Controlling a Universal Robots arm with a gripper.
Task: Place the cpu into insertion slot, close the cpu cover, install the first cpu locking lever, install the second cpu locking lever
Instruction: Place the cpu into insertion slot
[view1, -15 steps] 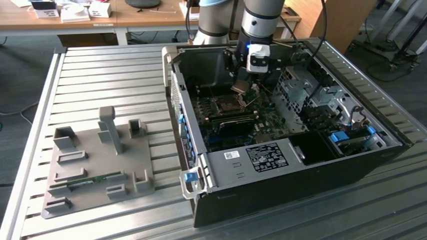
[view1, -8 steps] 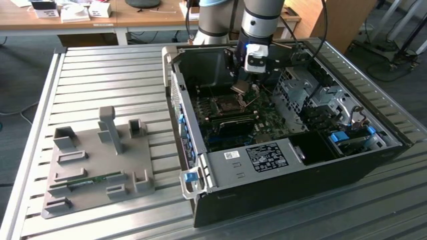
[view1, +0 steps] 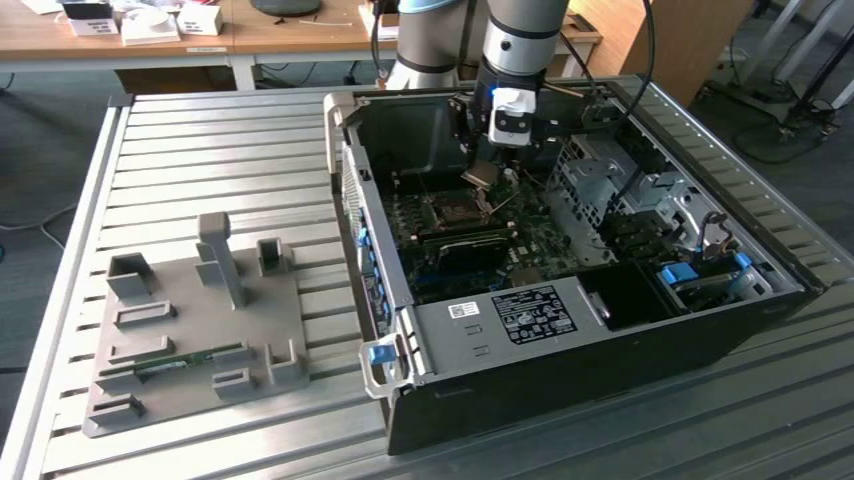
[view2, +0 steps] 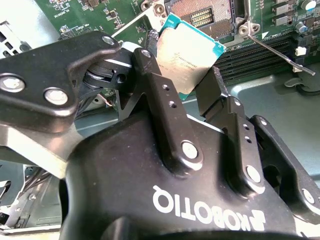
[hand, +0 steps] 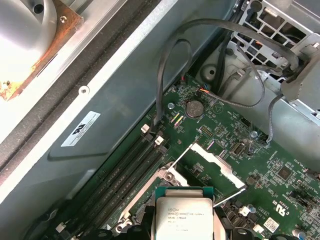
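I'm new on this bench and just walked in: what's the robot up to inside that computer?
The arm reaches into the open computer case. Its hand grips the cpu by two opposite edges, over the motherboard. The chip is not yet seated: the insertion slot lies bare. The cpu cover looks swung open, and a locking lever stands unlatched.
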